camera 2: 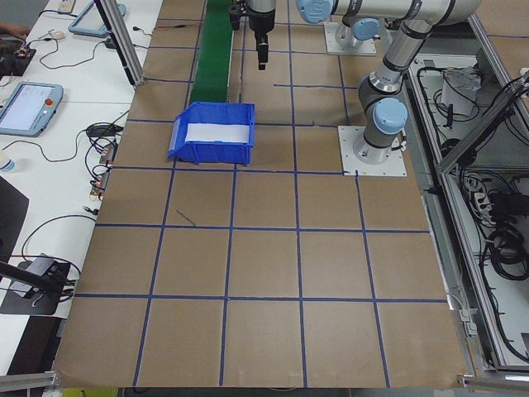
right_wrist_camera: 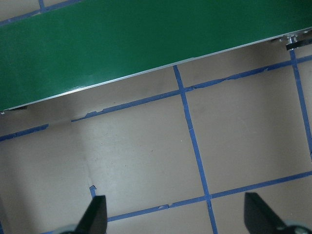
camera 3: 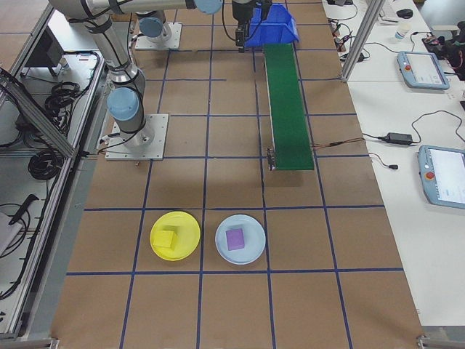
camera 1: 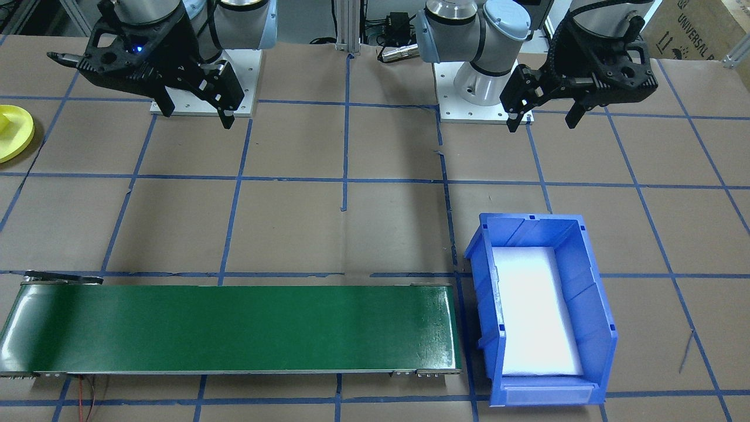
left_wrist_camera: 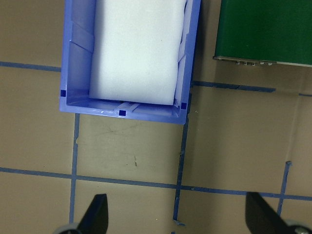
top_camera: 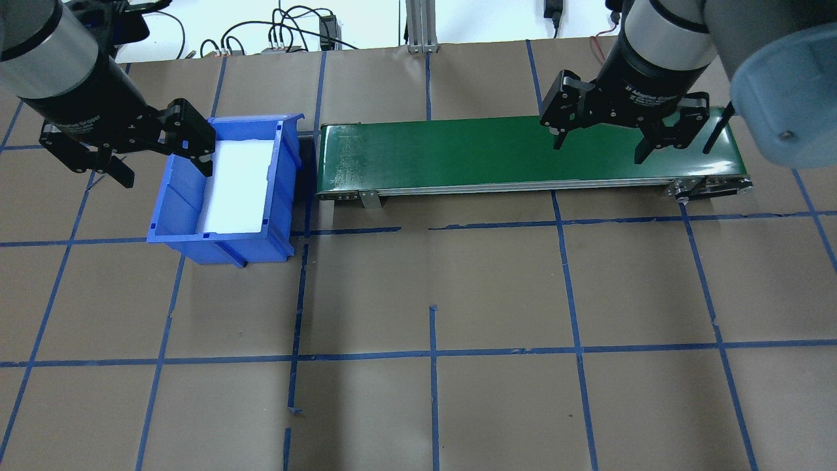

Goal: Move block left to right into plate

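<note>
On the robot's left, the left gripper (top_camera: 160, 154) hung released, its black fingers spread apart over the near-left edge of the blue rectangular plastic bin (top_camera: 225, 190), holding nothing. The bin stood on the brown paper-covered surface (top_camera: 497, 294) gridded with blue tape, a white foam pad (top_camera: 237, 186) lying flat on its floor. Just beside the bin's right wall began the long green conveyor belt (top_camera: 523, 154), running across toward the robot's right. Over the belt's right part hovered the right gripper (top_camera: 598, 147), likewise released and empty, fingers pointing down and well spread. Farther to the robot's right, well apart from the belt's end, the small round bright-yellow plastic plate (camera 3: 175, 235) rested on the surface with a yellow cube-shaped block (camera 3: 166, 240) lying in it, slightly off centre. Just beside that plate sat a pale-blue round plate (camera 3: 240, 239) carrying a purple cube-shaped block (camera 3: 235, 238).
</note>
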Robot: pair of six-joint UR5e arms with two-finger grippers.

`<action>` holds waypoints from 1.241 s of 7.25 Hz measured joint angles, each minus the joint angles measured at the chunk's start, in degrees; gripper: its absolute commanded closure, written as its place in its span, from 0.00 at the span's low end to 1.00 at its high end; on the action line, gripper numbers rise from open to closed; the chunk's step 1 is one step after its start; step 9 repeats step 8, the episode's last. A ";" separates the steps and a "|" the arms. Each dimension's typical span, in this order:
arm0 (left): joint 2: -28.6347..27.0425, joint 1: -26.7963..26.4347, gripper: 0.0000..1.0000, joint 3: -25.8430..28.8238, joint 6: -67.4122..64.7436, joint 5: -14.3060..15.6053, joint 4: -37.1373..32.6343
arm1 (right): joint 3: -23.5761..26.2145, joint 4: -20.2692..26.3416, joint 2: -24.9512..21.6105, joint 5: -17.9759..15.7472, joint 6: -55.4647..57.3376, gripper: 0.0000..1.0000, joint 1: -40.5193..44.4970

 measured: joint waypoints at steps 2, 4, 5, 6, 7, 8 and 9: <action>-0.08 0.00 0.00 0.04 -0.28 -0.18 -0.16 | -0.31 0.23 0.09 -0.64 -3.90 0.00 -0.01; -0.14 0.00 0.00 0.04 -0.31 -0.15 -0.22 | -0.28 1.89 -0.12 -0.91 -10.86 0.00 0.06; -0.10 0.00 0.00 0.06 -0.24 -0.14 -0.25 | -0.19 2.41 -0.18 -0.89 -12.65 0.00 0.08; -0.16 0.00 0.00 0.07 -0.36 -0.25 -0.20 | -0.12 2.62 -0.20 -0.84 -13.21 0.00 0.08; -0.17 0.00 0.00 0.06 -0.41 -0.25 -0.18 | -0.11 2.69 -0.22 -0.82 -13.15 0.00 0.05; -0.15 0.00 0.00 0.02 -0.41 -0.21 -0.22 | -0.08 2.71 -0.22 -0.79 -13.01 0.00 0.02; -0.15 0.00 0.00 0.02 -0.41 -0.21 -0.22 | -0.08 2.71 -0.22 -0.79 -13.01 0.00 0.02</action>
